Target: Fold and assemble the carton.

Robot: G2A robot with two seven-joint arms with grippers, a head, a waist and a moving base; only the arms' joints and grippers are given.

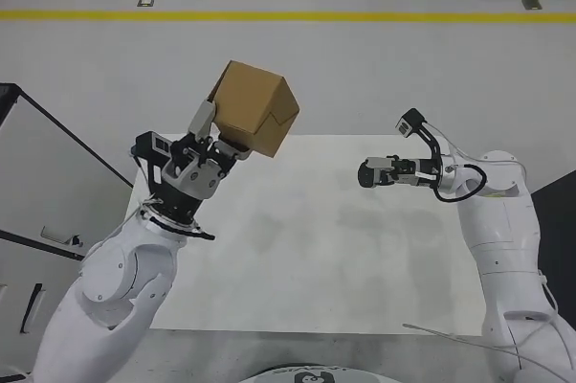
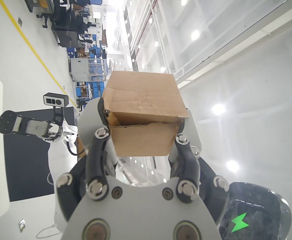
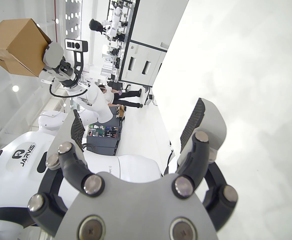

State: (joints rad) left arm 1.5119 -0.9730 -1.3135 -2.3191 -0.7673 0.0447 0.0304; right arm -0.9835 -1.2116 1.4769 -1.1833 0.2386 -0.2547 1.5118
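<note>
A brown cardboard carton (image 1: 254, 105) is held up in the air over the far left corner of the white table (image 1: 365, 278), folded into a box shape. My left gripper (image 1: 214, 129) is shut on the carton, one finger on each side of it. In the left wrist view the carton (image 2: 143, 101) sits between the fingers (image 2: 99, 116), its flaps slightly apart with an open gap between them. My right gripper (image 1: 366, 173) hovers over the right side of the table, pointing toward the carton, open and holding nothing. In the right wrist view its pads (image 3: 193, 121) stand wide apart, and the carton (image 3: 18, 46) shows far off.
A grey cabinet (image 1: 25, 182) stands to the left of the table. A yellow line (image 1: 288, 15) runs across the floor beyond the table. A dark panel (image 1: 570, 201) lies at the right edge.
</note>
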